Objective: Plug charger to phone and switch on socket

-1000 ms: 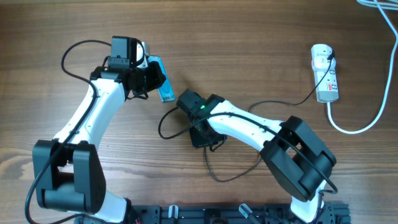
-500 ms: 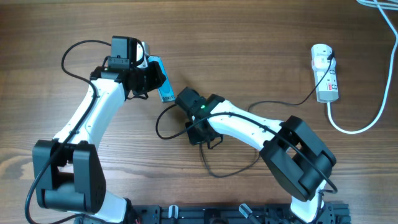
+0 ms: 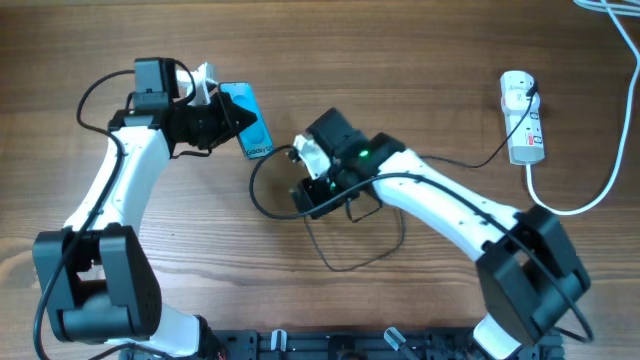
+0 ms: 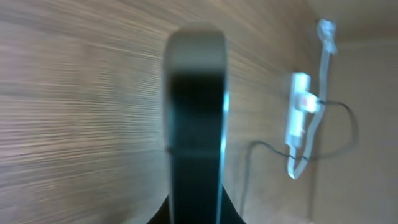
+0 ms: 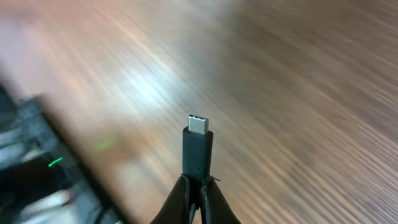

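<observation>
My left gripper (image 3: 222,124) is shut on the phone (image 3: 247,120), whose turquoise screen shows at upper centre-left of the overhead view. In the blurred left wrist view the phone (image 4: 196,118) stands edge-on, rising from my left gripper (image 4: 196,216). My right gripper (image 5: 198,190) is shut on the charger (image 5: 198,148), its metal plug tip pointing up and away from the fingers. Overhead, my right gripper (image 3: 306,194) sits a short way right of and below the phone, and the charger's thin black cable (image 3: 340,262) loops below it. The white socket (image 3: 523,128) lies at the far right.
A thick white cord (image 3: 590,195) curves from the socket up to the top right corner. The socket (image 4: 298,115) and its cords also appear blurred in the left wrist view. Both white arms reach in from the table's near edge, where a black rail (image 3: 350,345) runs.
My left arm has risen slightly, taking the phone with it. My right gripper has risen with the plug, towards the phone, and the cable loop has followed.
</observation>
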`<act>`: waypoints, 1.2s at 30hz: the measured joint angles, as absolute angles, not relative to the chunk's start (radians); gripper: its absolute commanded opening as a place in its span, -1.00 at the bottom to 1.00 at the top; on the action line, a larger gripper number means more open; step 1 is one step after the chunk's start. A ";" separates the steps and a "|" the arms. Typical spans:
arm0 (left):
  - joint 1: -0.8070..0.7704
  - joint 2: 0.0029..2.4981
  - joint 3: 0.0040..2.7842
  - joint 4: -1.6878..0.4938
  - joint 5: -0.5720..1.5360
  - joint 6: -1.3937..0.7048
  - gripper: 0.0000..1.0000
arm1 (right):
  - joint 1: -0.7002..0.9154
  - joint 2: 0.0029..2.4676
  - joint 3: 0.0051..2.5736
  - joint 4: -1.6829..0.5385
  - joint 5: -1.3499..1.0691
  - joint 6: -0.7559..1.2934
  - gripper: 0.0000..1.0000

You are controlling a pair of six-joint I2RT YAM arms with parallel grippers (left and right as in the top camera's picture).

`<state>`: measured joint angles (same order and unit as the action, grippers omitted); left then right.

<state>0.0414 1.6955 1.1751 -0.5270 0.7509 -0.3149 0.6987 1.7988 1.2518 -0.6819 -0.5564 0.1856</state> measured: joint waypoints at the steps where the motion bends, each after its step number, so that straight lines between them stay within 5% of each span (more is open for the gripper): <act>1: 0.039 1.695 1.175 -0.522 0.790 -0.300 -0.92 | 0.686 1.799 1.251 -0.667 -0.636 0.144 -0.91; 16: 0.027 1.695 1.175 -0.501 1.113 -0.138 -0.92 | 0.678 1.799 1.115 -0.196 -1.002 0.147 -0.91; 36: 0.113 1.695 1.128 -0.441 1.028 -0.186 -0.92 | 0.645 1.799 1.106 -0.083 -0.876 0.292 -0.91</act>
<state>0.1131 1.6955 1.1282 -0.4408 1.0275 -0.1860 0.6453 1.7988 1.1057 -0.0830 -0.8761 0.2924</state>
